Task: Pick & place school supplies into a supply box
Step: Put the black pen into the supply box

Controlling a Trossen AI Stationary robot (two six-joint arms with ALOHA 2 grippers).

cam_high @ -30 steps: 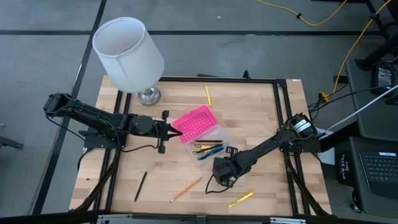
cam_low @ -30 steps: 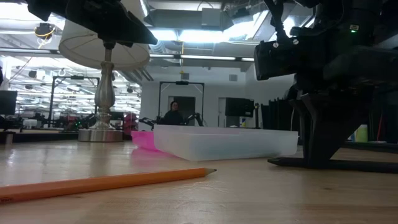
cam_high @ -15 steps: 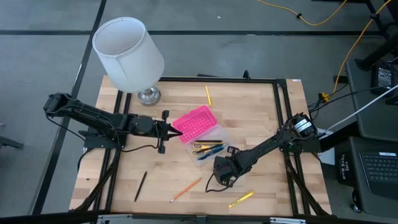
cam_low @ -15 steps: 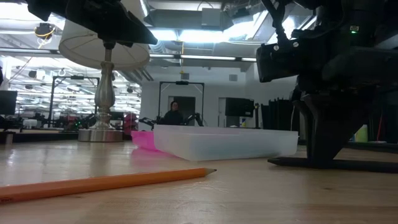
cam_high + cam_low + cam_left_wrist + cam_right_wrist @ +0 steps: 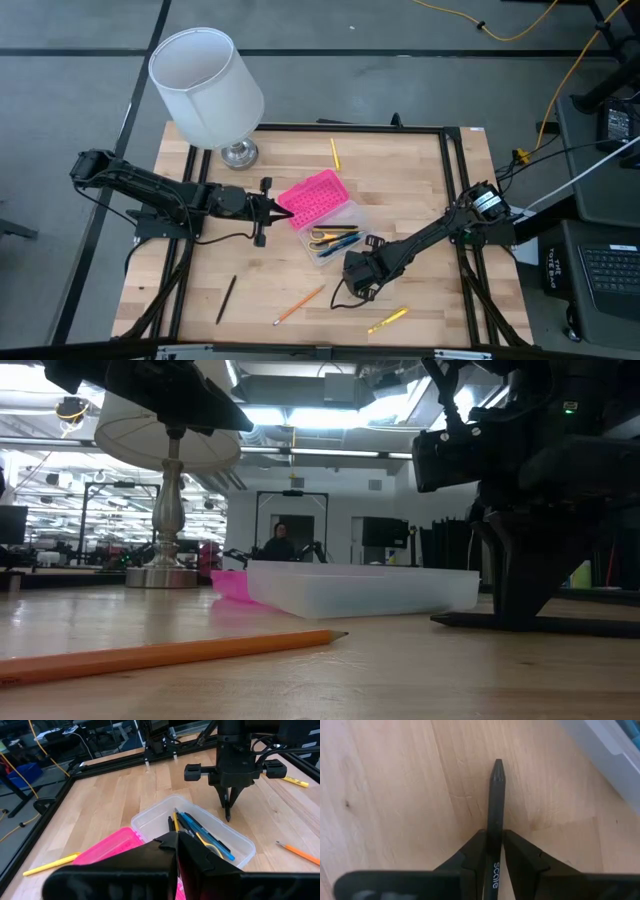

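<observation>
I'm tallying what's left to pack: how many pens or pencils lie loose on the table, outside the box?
5: a yellow pencil near the far edge, a black pen front left, an orange pencil front centre, a yellow pen front right, a black pen between the right gripper's fingers. Others may hide under the arms.

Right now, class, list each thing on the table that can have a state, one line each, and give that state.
Supply box: open, pink lid folded back, pens lying inside.
Left end effector: shut on nothing.
Right end effector: part open around a black pen, pen lying flat beside the box.
Orange pencil: loose on the table.
Black pencil: loose on the table.
Yellow pen: loose on the table.
Yellow pencil: loose on the table.
</observation>
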